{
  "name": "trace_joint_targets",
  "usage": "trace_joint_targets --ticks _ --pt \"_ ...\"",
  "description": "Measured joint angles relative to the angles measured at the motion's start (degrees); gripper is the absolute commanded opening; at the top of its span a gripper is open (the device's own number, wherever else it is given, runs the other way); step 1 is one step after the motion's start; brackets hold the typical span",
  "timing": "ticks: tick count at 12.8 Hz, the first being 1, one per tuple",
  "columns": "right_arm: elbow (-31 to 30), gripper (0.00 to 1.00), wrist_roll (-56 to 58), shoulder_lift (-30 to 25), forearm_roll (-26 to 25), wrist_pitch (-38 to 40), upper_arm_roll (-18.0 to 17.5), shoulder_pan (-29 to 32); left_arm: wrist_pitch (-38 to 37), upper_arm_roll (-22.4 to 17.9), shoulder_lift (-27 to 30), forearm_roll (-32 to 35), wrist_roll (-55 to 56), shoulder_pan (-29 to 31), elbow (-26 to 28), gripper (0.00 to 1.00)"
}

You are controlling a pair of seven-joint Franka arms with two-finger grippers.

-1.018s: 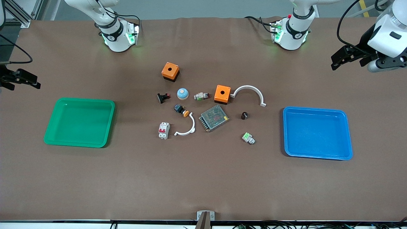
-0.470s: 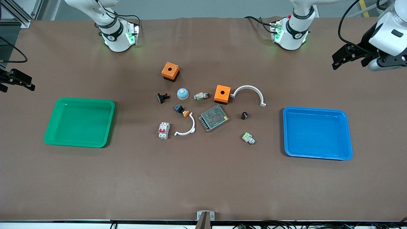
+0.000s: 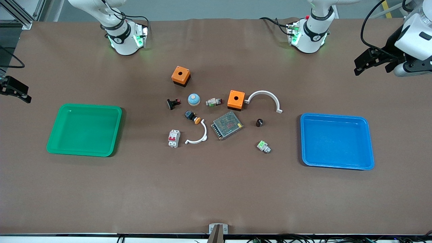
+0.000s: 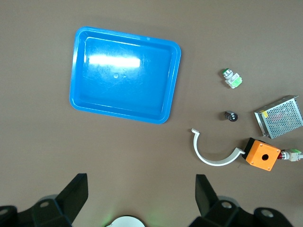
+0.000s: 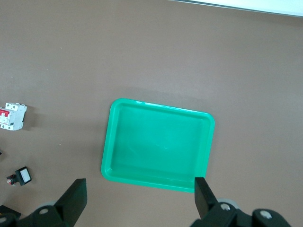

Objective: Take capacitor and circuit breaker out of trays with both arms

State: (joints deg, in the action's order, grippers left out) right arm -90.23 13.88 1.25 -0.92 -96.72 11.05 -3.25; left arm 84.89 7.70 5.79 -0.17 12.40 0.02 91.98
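The capacitor (image 3: 259, 122), a tiny black stubby cylinder, stands on the table between the metal mesh box and the blue tray; it also shows in the left wrist view (image 4: 230, 115). The breaker (image 3: 174, 138), a white block with red levers, lies beside a small white arc; it also shows in the right wrist view (image 5: 13, 117). My left gripper (image 3: 362, 63) is open and empty, high over the table's left-arm end (image 4: 140, 196). My right gripper (image 3: 17, 89) is open and empty, over the right-arm end (image 5: 137, 201).
A green tray (image 3: 84, 130) lies toward the right arm's end, a blue tray (image 3: 336, 140) toward the left arm's. In the middle: two orange boxes (image 3: 180, 76) (image 3: 236, 100), a mesh box (image 3: 227, 125), two white arcs (image 3: 266, 98), a blue dome (image 3: 194, 99), small switches.
My right gripper has drifted outward toward its own end of the table. The things on the table have not moved.
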Motion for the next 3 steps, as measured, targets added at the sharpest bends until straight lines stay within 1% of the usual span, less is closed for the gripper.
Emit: trace_joint_targets --ticks 3 --pt "0.8 1.0 -0.6 0.7 2.3 0.2 0.2 0.3 0.0 0.0 -0.2 0.0 0.0 0.0 -0.1 1.0"
